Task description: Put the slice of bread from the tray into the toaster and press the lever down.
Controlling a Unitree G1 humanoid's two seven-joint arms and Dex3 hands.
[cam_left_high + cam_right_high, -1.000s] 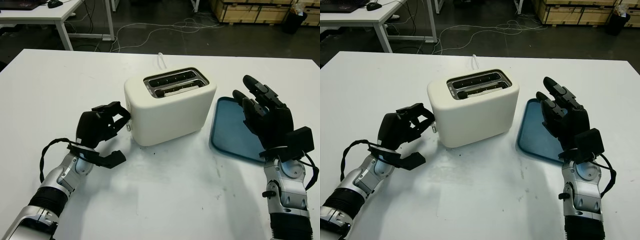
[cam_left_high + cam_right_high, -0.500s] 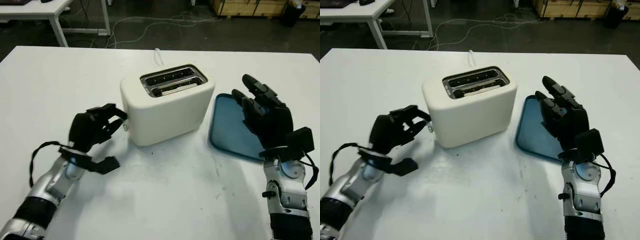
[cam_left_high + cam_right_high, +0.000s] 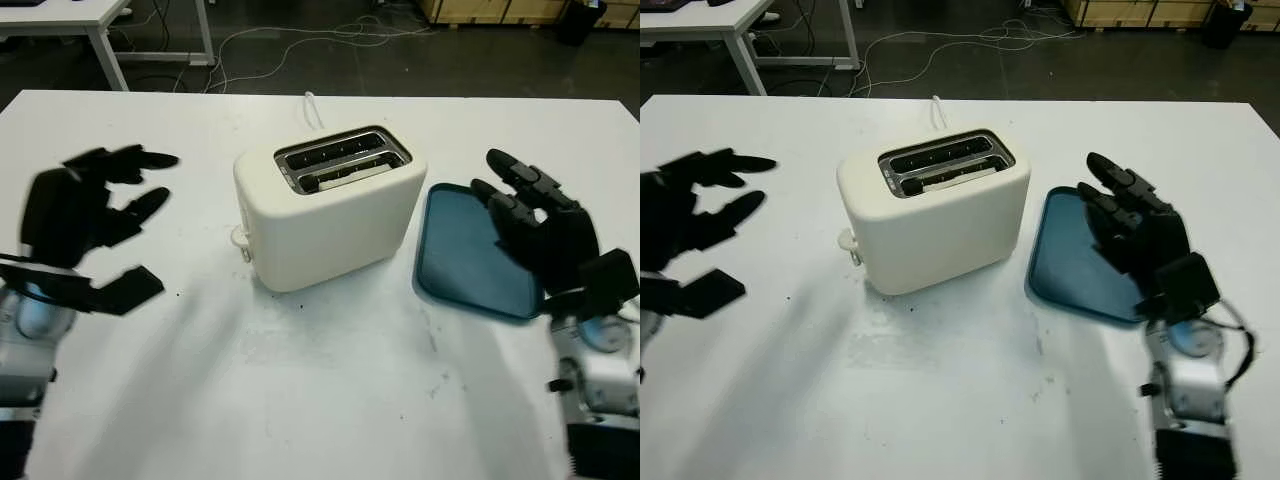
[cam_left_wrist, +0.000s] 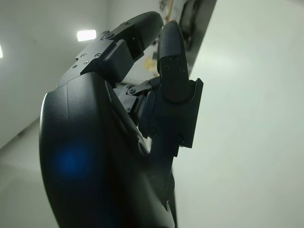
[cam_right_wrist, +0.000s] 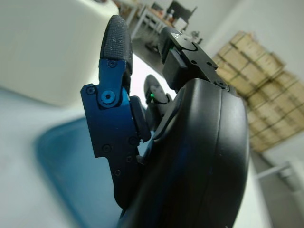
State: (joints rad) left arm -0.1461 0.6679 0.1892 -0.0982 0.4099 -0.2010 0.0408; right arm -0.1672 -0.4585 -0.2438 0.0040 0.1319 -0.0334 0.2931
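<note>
On the far left I see my left hand (image 3: 85, 225) raised above the white table (image 3: 330, 390), well apart from the toaster (image 3: 325, 220); its fingers (image 3: 140, 158) are stretched out wide toward the toaster and hold nothing, touching nothing. The cream toaster stands in the middle of the table, its two slots facing up, with the slice of bread (image 3: 350, 174) sitting low in the nearer slot. The lever (image 3: 241, 241) sticks out low on the toaster's left end. Just right of the toaster lies the blue tray (image 3: 462, 262), flat on the table. My right hand (image 3: 545, 235) hovers over the tray's right side, fingers (image 3: 512, 168) extended and open, gripping nothing; it does not touch the tray.
</note>
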